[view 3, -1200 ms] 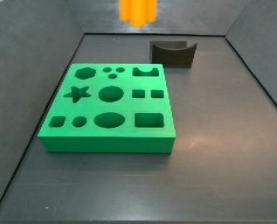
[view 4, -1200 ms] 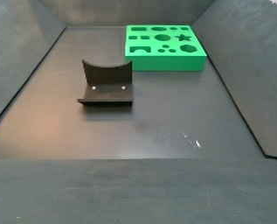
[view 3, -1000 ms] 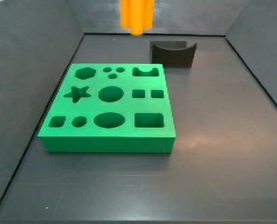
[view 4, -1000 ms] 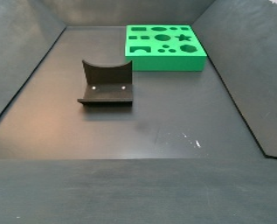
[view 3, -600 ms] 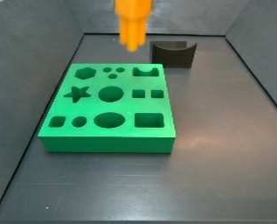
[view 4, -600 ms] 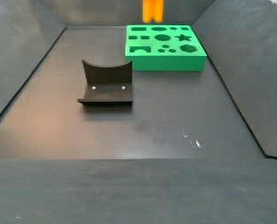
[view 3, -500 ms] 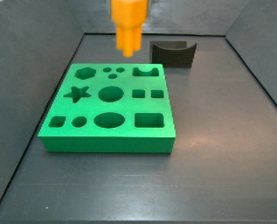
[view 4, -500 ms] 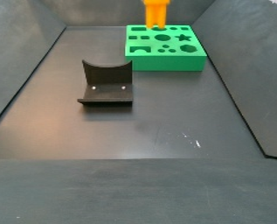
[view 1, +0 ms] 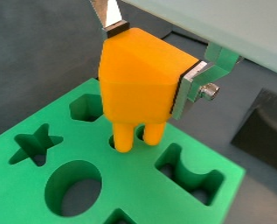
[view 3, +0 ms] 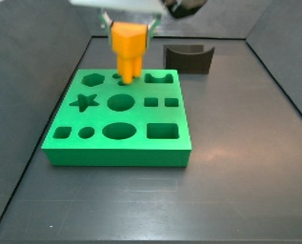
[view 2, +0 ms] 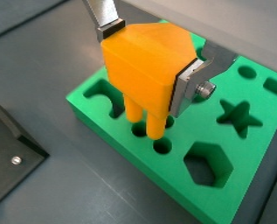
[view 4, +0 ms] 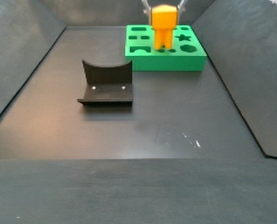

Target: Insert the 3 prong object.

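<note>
My gripper [view 1: 147,66] is shut on the orange 3 prong object [view 1: 138,83], its silver fingers [view 1: 190,90] clamping the block's sides. It also shows in the other wrist view, held the same way [view 2: 147,74]. The prongs point down and hover just above the small round holes of the green board [view 1: 58,175], near one edge. In both side views the object [view 3: 127,50] [view 4: 162,26] stands upright over the board [view 3: 115,138] [view 4: 187,59]. The gripper [view 3: 128,24] is above it.
The dark grey curved block [view 3: 189,58] [view 4: 106,83] stands on the dark floor apart from the board. The board has star, hexagon, round and square cut-outs [view 2: 236,114]. Grey walls ring the floor.
The gripper has come down with the orange object from above the back wall to the board's far edge, so the prongs are now just above the small holes.
</note>
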Motion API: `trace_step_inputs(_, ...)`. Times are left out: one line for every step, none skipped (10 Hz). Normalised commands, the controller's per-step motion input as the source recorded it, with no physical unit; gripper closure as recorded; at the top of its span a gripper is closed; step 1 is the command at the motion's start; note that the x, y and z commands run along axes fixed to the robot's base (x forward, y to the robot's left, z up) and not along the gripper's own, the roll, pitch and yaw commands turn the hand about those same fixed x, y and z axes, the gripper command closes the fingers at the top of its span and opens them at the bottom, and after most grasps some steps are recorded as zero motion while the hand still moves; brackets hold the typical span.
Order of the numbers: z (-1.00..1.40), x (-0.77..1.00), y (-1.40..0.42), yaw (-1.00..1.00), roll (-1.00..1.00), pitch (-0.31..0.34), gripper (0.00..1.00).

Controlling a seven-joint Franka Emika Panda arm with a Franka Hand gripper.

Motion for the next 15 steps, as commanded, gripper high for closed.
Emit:
trace_step_inputs(-0.37, -0.12, 0.13, -0.15, -0.02, 0.049, 1.00)
trace_step_inputs(-0.30, -0.19, 0.13, -0.11, -0.04, 0.027, 1.00)
trace_step_inputs(-0.31, -0.26, 0.02, 0.00, -0.03, 0.000, 1.00)
trace_step_inputs(-0.29, -0.37, 0.01, 0.16, -0.01, -0.016, 1.00)
trace_step_inputs(-0.24, -0.40, 0.17, 0.34, 0.00, -0.066, 1.00)
trace_step_inputs(-0.36, 0.00, 0.13, 0.19, -0.11, -0.049, 1.00)
trace_step_inputs(-0.53, 0.23, 0.00, 0.00, -0.08, -0.016, 1.00)
trace_step_inputs(-0.63, 0.32, 0.00, 0.00, -0.05, -0.063, 1.00)
trace_step_inputs(-0.63, 0.18, 0.02, 0.17, -0.03, -0.111, 1.00)
trace_step_inputs(-0.49, 0.00, 0.00, 0.33, -0.01, -0.120, 1.00)
trace_step_inputs(-0.49, 0.00, 0.00, 0.07, -0.09, -0.123, 1.00)
trace_step_inputs(-0.65, 0.00, 0.00, -0.02, -0.02, -0.167, 1.00)
trace_step_inputs(-0.68, -0.02, 0.00, -0.10, 0.00, -0.184, 1.00)
trace_step_inputs(-0.62, -0.07, 0.00, -0.19, 0.00, -0.183, 1.00)
trace_step_inputs(-0.51, 0.00, 0.00, -0.20, 0.08, -0.087, 1.00)
